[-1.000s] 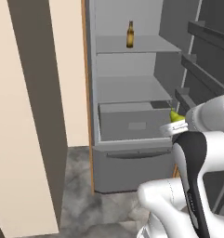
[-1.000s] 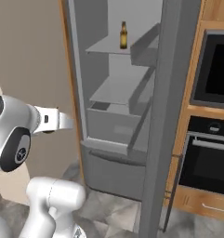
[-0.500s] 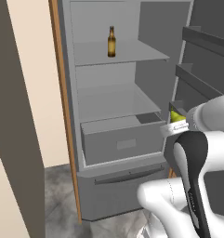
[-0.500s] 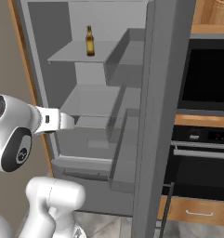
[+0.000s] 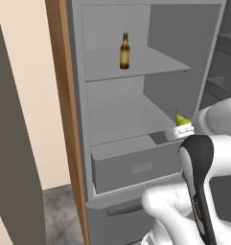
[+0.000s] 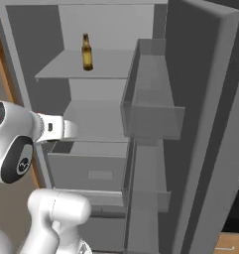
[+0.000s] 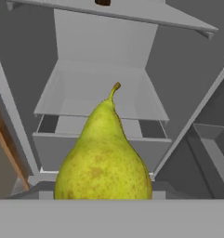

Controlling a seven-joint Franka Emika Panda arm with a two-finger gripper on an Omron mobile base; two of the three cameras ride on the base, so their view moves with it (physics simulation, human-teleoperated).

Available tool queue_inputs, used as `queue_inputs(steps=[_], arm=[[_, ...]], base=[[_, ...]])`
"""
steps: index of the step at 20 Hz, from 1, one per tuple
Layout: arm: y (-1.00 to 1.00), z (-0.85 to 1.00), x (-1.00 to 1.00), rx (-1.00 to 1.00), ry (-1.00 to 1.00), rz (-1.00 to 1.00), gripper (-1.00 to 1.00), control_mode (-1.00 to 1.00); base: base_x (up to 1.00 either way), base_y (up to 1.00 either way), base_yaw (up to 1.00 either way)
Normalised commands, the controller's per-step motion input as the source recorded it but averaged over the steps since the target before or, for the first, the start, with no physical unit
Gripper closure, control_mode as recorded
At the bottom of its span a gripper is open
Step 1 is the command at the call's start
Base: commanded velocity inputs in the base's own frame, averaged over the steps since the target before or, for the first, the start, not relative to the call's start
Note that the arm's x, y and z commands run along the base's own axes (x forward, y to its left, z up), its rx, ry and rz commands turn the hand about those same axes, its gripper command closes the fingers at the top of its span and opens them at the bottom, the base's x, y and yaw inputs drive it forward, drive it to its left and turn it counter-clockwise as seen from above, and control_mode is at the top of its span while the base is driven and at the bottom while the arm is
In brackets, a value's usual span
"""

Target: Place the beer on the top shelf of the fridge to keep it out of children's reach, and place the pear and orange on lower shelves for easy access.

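A: Where's the pear point(image 7: 103, 153)?
B: In the hand point(image 5: 180, 130), upright, stem up. It sits right in front of the hand camera; from the left base view its tip pokes up above the white wrist.
A: Hand state?
B: Part closed around the pear, fingers hidden behind it.
A: Where is that versus the fridge point(image 6: 200, 124)?
B: Just in front of the open fridge, near the pulled-out drawer point(image 5: 131, 165), below the top shelf point(image 5: 136, 64).
A: Beer point(image 5: 124, 50)?
B: Standing on the top shelf, well above the hand.
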Motion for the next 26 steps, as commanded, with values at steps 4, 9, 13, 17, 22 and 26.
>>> queue_inputs(steps=[4, 9, 13, 17, 22, 26], arm=[[0.0, -0.23, 0.33, 0.0, 0.0, -0.04, 1.0, -1.0], [0.0, -0.56, 0.74, 0.0, 0.02, -0.07, 1.0, -1.0], [0.0, -0.57, 0.73, 0.0, 0.05, -0.05, 1.0, -1.0], [0.0, -0.61, 0.72, 0.0, 0.1, 0.0, 1.0, -1.0], [0.0, -0.53, 0.74, 0.0, 0.09, 0.0, 1.0, -1.0], [-0.01, -0.29, 0.68, 0.01, 0.08, 0.0, 1.0, -1.0]], base=[[0.29, 0.0, -0.04], [0.0, 0.0, 0.0], [0.0, 0.0, 0.0], [0.0, 0.0, 0.0], [0.0, 0.0, 0.0], [0.0, 0.0, 0.0]])
